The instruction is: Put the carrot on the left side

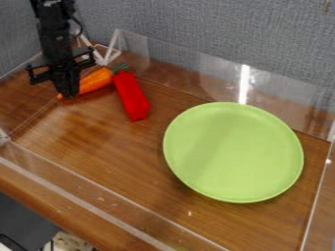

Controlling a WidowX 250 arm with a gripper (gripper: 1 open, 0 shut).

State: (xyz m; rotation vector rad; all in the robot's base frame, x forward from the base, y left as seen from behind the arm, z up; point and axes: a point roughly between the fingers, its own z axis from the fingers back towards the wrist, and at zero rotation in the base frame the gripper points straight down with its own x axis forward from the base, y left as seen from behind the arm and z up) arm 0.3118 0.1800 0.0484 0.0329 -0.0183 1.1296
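Item: carrot (94, 81), small, orange, tapered, lying at the far left of the wooden worktop (105, 157), just beside the far end of the red block (129, 95). Long axis roughly level and across the scene, running left to right with a slight rise toward the right; the green stub end appears to point right toward the block, though this is too small to confirm. Item: claw (63, 86), black, pointing straight down, jaws drawn together at the carrot's left portion; it appears clamped on the carrot, the contact itself partly hidden by the fingers. Item: green plate (233, 152), near right, well apart from the carrot, not involved. Item: clear low walls (222, 74) around the worktop. Handling note, as a judgement: the step in hand is the grasp and lift; a good execution keeps the grip firm across the narrow body, raises clear of the block, and sets down toward the left wall without striking it.
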